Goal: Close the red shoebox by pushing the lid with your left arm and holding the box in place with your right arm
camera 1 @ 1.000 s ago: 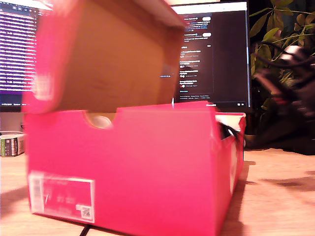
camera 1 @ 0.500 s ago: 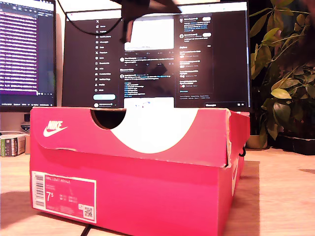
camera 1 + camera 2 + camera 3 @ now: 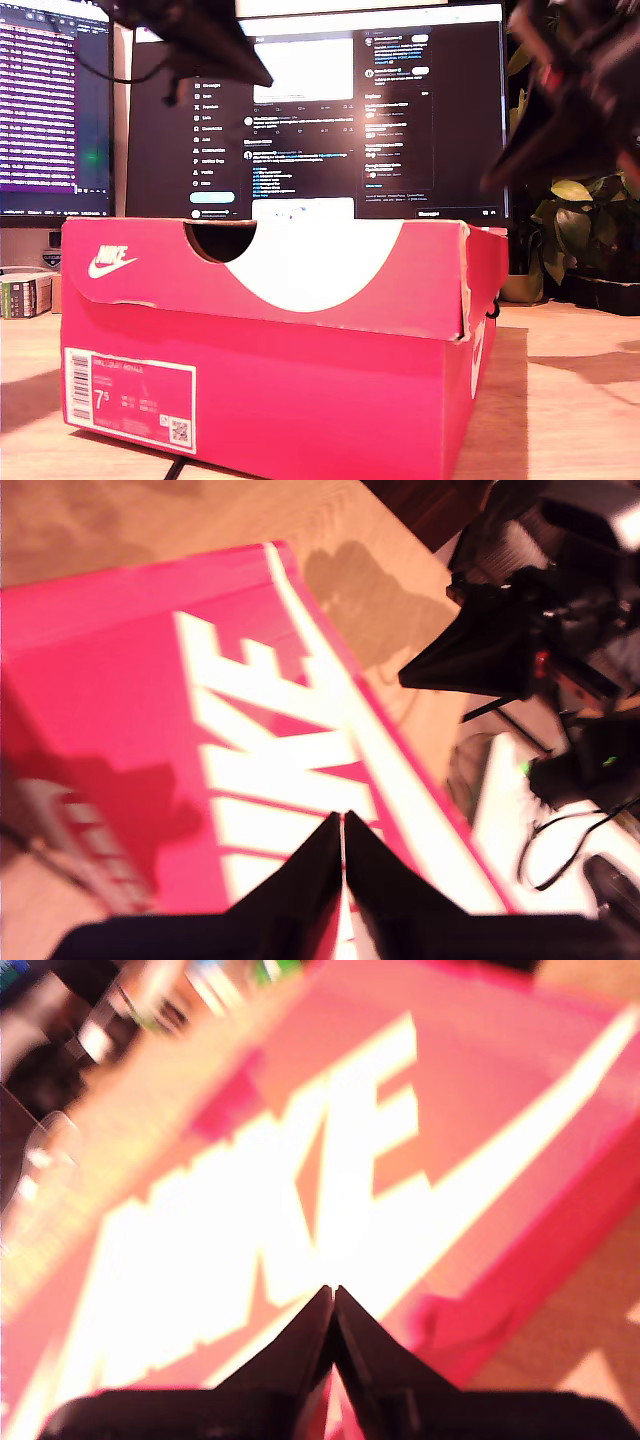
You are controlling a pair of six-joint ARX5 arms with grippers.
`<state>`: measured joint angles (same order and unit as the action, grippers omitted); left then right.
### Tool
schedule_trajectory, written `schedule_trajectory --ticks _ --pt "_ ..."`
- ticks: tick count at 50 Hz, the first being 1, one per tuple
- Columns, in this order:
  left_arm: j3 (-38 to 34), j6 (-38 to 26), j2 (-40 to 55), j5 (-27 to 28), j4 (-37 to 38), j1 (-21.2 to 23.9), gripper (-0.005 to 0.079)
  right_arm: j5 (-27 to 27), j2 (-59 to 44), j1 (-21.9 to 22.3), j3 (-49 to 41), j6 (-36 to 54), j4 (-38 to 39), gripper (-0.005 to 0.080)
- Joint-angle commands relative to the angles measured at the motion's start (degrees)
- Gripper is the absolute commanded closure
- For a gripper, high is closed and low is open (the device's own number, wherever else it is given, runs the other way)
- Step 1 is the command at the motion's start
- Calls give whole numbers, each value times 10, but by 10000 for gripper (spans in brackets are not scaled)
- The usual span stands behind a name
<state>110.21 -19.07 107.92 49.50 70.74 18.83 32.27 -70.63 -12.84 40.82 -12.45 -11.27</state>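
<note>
Red shoebox (image 3: 270, 350) sits on the wooden desk (image 3: 570, 400) with its lid (image 3: 280, 265) down, monitors (image 3: 330, 110) behind. Both the first gripper (image 3: 342, 818) and the second gripper (image 3: 332, 1290) hover above the lid, fingers pressed together, holding nothing.

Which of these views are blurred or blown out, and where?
Exterior view: shoebox sharp, both arms overhead motion-smeared, the dark one at that view's right worst. First wrist view: lid lettering blown out and smeared. Second wrist view: softest overall, lettering glaring white, my second hand crisp.
</note>
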Motion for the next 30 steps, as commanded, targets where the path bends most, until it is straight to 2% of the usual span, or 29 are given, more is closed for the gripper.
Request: schedule_trajectory --ticks 1,10,18,23,24,30 --pt "-6 -16 -7 7 3 -9 761 -6 -24 -6 -12 8 3 764" --pt "-6 -34 -7 5 -2 -19 761 -14 -58 -12 -12 34 6 764" --pt "-6 -34 -8 -6 -23 -24 761 -14 -40 -9 -11 43 52 764" --pt "-6 -30 -15 -39 -54 -29 761 -30 -23 -2 -10 43 72 764" --pt "-6 -3 -17 -47 -60 -30 761 -35 -20 -1 -10 44 73 764" --pt "-6 36 -33 -105 -103 -43 761 -79 -3 -1 -10 54 76 764"
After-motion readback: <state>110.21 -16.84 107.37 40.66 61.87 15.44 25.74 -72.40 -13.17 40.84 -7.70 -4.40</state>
